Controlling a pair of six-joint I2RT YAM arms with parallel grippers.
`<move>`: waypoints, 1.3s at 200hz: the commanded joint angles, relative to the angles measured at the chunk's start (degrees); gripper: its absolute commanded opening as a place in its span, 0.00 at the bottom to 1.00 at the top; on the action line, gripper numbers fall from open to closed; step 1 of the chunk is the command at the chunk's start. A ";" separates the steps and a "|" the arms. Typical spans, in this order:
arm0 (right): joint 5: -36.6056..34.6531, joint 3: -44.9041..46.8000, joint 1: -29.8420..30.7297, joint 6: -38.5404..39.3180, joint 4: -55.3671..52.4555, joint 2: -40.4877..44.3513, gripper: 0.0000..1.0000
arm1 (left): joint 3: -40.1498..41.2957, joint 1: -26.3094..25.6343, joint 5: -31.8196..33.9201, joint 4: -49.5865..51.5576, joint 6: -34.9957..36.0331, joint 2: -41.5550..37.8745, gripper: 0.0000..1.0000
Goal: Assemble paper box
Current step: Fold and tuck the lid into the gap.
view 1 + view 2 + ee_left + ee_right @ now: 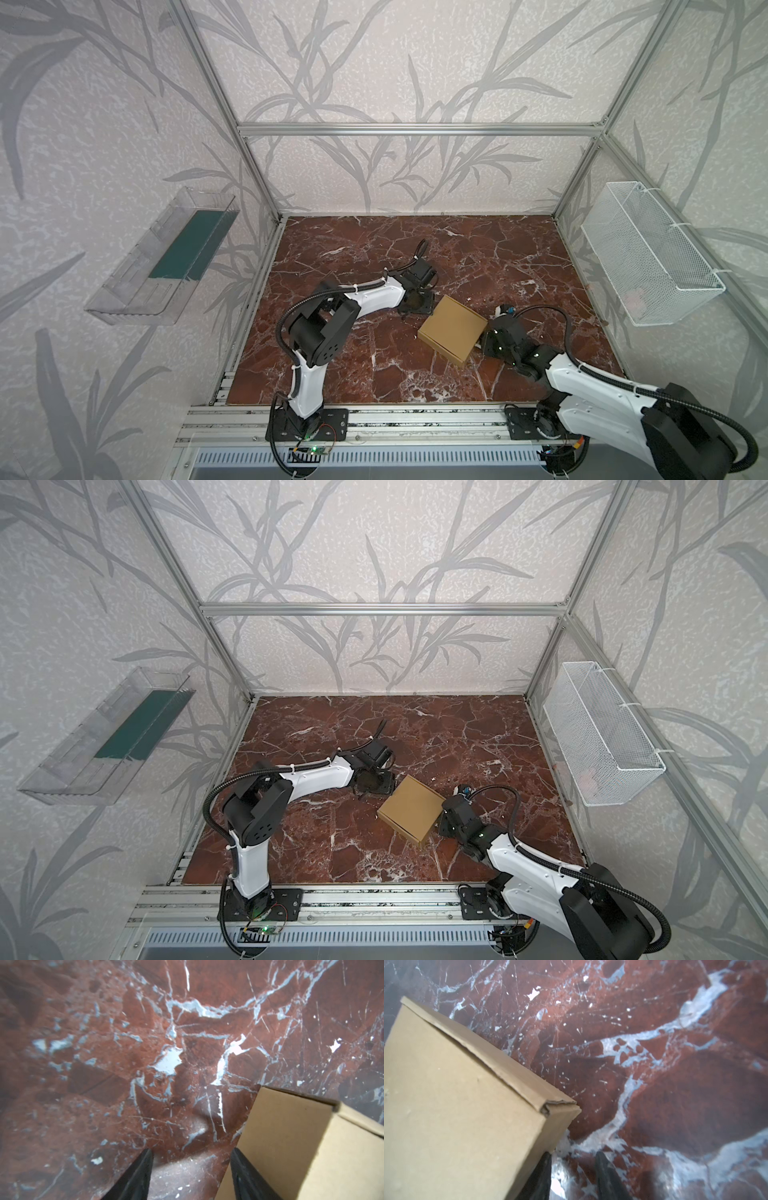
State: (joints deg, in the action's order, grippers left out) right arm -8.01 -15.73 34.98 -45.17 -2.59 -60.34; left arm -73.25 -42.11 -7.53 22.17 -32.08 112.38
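Note:
The paper box (453,330) (413,810) is a closed, flat, square tan carton lying on the red marble table (374,257). My left gripper (417,305) (374,783) hangs at the box's far-left corner. In the left wrist view the left gripper (191,1150) is open, with only marble between its fingers and the box (301,1147) beside one finger. My right gripper (496,334) (455,812) is at the box's right side. In the right wrist view the right gripper (573,1152) is open, one finger close against the box (456,1115) wall, with nothing between the fingers.
A clear plastic tray (162,257) hangs on the left wall. A white wire-mesh basket (648,253) hangs on the right wall. Aluminium frame posts stand at the table's corners, and a rail (415,419) runs along the front edge.

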 commanded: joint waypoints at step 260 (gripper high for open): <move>-23.12 -8.38 -15.33 36.75 6.05 16.06 0.99 | 41.08 21.72 45.10 -23.20 15.72 -57.82 0.99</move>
State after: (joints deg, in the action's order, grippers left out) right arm -25.58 -25.43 22.79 -14.33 -10.07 -38.06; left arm -35.92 -26.61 31.90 5.26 -18.33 58.70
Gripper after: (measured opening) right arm 0.991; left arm 0.992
